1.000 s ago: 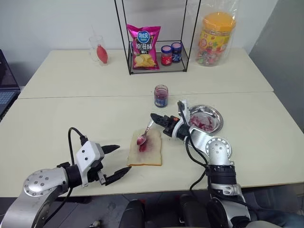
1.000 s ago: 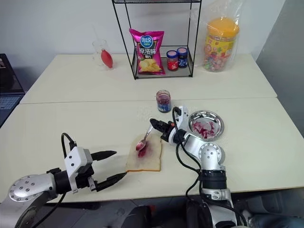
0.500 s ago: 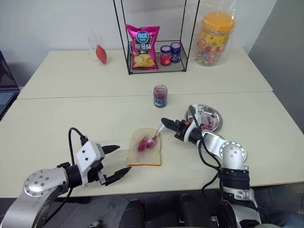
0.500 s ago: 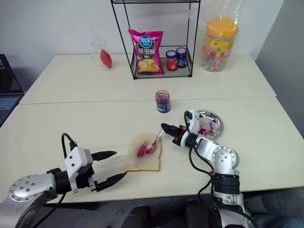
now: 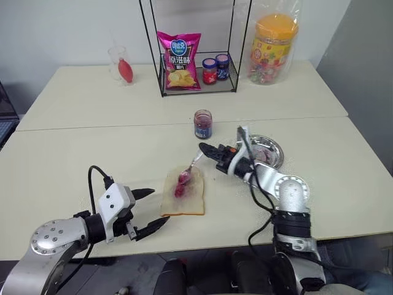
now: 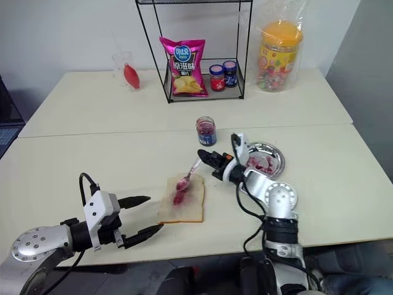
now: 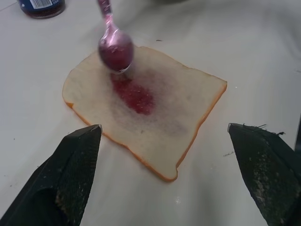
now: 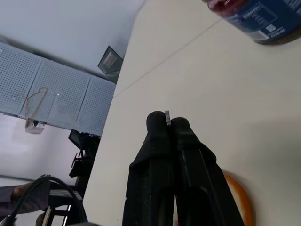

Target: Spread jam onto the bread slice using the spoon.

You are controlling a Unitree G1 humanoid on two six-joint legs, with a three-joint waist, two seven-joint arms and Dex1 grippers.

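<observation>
The bread slice (image 5: pixel 184 200) lies flat near the table's front, with a purple smear of jam (image 7: pixel 135 94) in its middle. My right gripper (image 5: pixel 206 149) is shut on the thin handle of the spoon (image 5: pixel 189 171). The spoon slants down toward me, and its jam-coated bowl (image 7: pixel 115 45) is over the far part of the slice, just beyond the smear. I cannot tell whether the bowl touches the bread. The open jam jar (image 5: pixel 203 123) stands farther back. My left gripper (image 5: pixel 158 206) is open and empty, just left of the slice's near corner.
A round metal dish (image 5: pixel 273 147) with pink scraps sits just beyond my right wrist. At the back stand a wire rack (image 5: pixel 195 74) with a chip bag and two small jars, a candy tub (image 5: pixel 272 48) and a glass (image 5: pixel 120 61).
The spoon swung to the right across the bread half a second ago. It has now come back left to the far part of the smear. The camera has shifted slightly. My left arm stayed still.
</observation>
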